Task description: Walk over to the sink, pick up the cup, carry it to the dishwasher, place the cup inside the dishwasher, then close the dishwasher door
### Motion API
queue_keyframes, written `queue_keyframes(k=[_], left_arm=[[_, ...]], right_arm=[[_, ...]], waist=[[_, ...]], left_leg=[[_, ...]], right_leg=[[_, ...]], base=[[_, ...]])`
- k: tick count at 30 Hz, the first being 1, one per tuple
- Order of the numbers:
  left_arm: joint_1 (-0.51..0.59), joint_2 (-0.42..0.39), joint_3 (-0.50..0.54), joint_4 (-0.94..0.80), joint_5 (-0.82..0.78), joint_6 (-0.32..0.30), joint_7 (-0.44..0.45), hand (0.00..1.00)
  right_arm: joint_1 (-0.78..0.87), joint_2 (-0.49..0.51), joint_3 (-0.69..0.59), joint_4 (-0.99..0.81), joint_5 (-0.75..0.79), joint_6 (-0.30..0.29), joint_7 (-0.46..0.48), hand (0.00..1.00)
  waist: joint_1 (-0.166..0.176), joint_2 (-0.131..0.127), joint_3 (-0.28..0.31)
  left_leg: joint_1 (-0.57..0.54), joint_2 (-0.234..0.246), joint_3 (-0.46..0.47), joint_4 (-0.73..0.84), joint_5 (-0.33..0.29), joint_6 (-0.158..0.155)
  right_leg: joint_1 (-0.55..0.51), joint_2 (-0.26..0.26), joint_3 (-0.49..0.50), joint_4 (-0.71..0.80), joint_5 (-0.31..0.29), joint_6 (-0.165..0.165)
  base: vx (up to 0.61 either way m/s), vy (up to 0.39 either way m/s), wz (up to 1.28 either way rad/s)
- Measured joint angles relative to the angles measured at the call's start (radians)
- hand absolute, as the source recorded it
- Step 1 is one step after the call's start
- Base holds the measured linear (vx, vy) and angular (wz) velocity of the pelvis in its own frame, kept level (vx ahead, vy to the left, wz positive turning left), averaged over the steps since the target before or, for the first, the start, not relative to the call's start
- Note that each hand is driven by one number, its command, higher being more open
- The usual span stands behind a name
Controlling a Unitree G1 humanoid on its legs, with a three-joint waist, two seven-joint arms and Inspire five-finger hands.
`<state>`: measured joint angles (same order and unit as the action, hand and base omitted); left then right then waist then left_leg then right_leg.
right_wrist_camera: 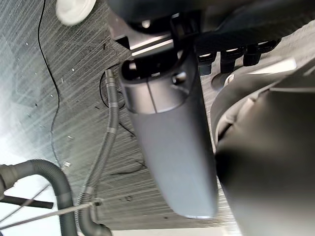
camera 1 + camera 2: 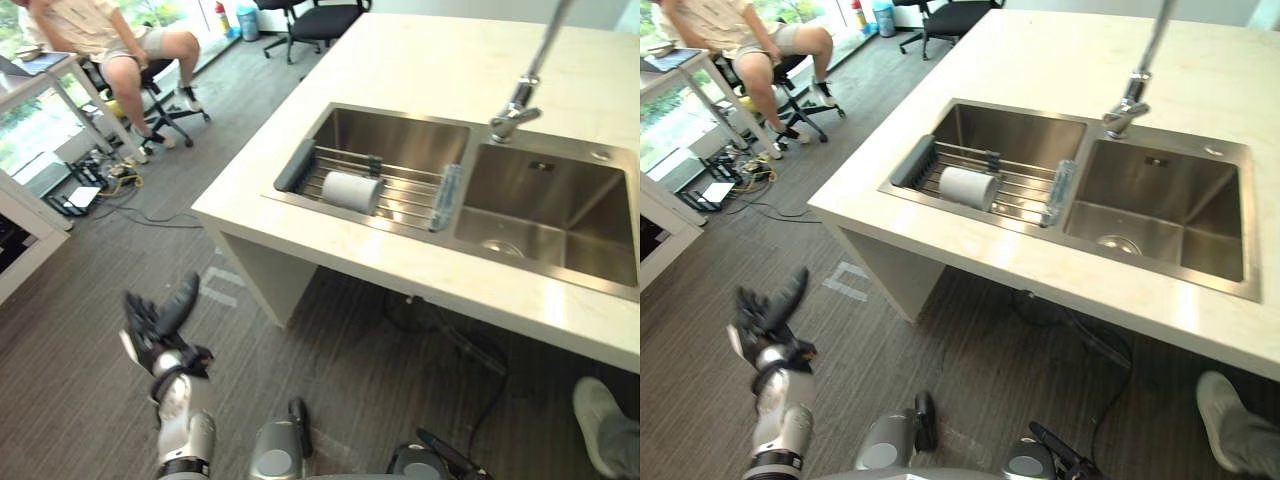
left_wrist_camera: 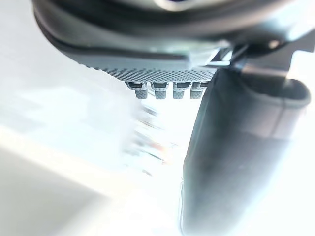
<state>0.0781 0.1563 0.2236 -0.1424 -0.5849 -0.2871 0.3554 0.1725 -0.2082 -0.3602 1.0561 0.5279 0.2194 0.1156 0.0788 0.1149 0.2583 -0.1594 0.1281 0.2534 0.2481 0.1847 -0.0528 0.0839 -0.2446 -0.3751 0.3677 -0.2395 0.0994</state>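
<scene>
Left eye view: 1 cup (image 2: 351, 191) is laid sideways on the rack (image 2: 410, 203) in the left of the sink's (image 2: 560, 190) 2 basins. The left robot hand (image 2: 150, 335) is held open over the floor (image 2: 70, 400), apart from the counter (image 2: 420, 60) edge; the right robot hand (image 1: 172, 147) is open too.

A person (image 2: 100, 30) sits on an office chair (image 2: 165, 108) near the pale counter (image 2: 420, 70).

A pale counter (image 2: 400, 70) holds a double steel sink (image 2: 560, 215), with a faucet (image 2: 515, 115) standing behind the divide. A wire rack (image 2: 400, 195) spans the left basin, and a cup (image 2: 352, 191) lies on its side on it. Chairs (image 2: 320, 20) and cables (image 2: 125, 185) sit on the grey floor (image 2: 70, 330).
</scene>
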Motion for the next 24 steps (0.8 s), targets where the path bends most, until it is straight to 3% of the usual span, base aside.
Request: queue_keyframes(k=[3, 5, 7, 10, 15, 22, 24], left_arm=[[-0.026, 0.042, 0.002, -0.172, -0.002, 0.024, -0.148, 1.0], [-0.02, 0.043, -0.011, -0.215, -0.003, 0.033, -0.215, 1.0], [-0.023, 0.063, -0.05, -0.214, -0.026, 0.076, -0.261, 1.0], [-0.03, 0.076, -0.137, -0.213, -0.042, 0.11, -0.297, 1.0], [-0.102, 0.099, -0.307, -0.213, -0.011, 0.131, -0.33, 1.0], [-0.158, 0.103, -0.361, -0.212, 0.086, 0.164, -0.325, 1.0], [-0.173, 0.125, -0.39, -0.204, 0.191, 0.17, -0.304, 1.0]], right_arm=[[-0.009, 0.016, -0.028, 0.001, -0.002, 0.014, -0.013, 1.0], [-0.013, 0.0, -0.029, 0.026, -0.001, 0.017, -0.019, 1.0], [-0.017, 0.008, -0.029, 0.054, 0.01, 0.012, -0.036, 1.0], [-0.015, 0.015, -0.07, 0.088, 0.078, 0.016, -0.064, 1.0], [-0.009, 0.045, -0.16, 0.111, 0.154, 0.014, -0.073, 1.0], [-0.003, 0.062, -0.204, 0.142, 0.136, 0.002, -0.072, 1.0], [0.003, 0.065, -0.224, 0.15, 0.133, 0.003, -0.07, 1.0]], waist=[[0.016, 0.002, -0.01], [0.025, 0.018, -0.027], [0.014, 0.009, -0.061], [-0.007, 0.012, -0.099], [-0.032, 0.012, -0.102], [-0.043, 0.015, -0.134], [-0.043, 0.017, -0.147]], left_leg=[[0.011, -0.059, -0.032, -0.047, -0.027, -0.008], [0.062, -0.066, -0.062, -0.095, -0.11, 0.007], [0.08, -0.075, -0.036, -0.123, -0.12, 0.019], [0.119, -0.082, -0.012, -0.228, -0.074, 0.023], [0.126, -0.075, -0.021, -0.248, -0.061, 0.029], [0.134, -0.045, -0.02, -0.271, -0.047, 0.011], [0.136, -0.039, -0.02, -0.275, -0.041, 0.007]], right_leg=[[-0.022, -0.036, 0.043, -0.009, -0.008, 0.016], [-0.021, -0.026, 0.074, -0.01, -0.011, 0.035], [-0.017, -0.024, 0.104, -0.05, 0.009, 0.048], [0.003, -0.008, 0.111, -0.15, 0.067, 0.068], [0.038, 0.018, 0.104, -0.234, 0.102, 0.063], [0.06, 0.055, 0.106, -0.304, 0.132, 0.047], [0.068, 0.069, 0.107, -0.326, 0.144, 0.041]], base=[[0.2, 0.202, -0.03], [0.12, 0.124, -0.33], [0.1, 0.063, -0.37], [0.13, 0.025, -0.25], [0.09, -0.022, -0.04], [0.01, -0.036, -0.05], [-0.04, -0.027, -0.04]])
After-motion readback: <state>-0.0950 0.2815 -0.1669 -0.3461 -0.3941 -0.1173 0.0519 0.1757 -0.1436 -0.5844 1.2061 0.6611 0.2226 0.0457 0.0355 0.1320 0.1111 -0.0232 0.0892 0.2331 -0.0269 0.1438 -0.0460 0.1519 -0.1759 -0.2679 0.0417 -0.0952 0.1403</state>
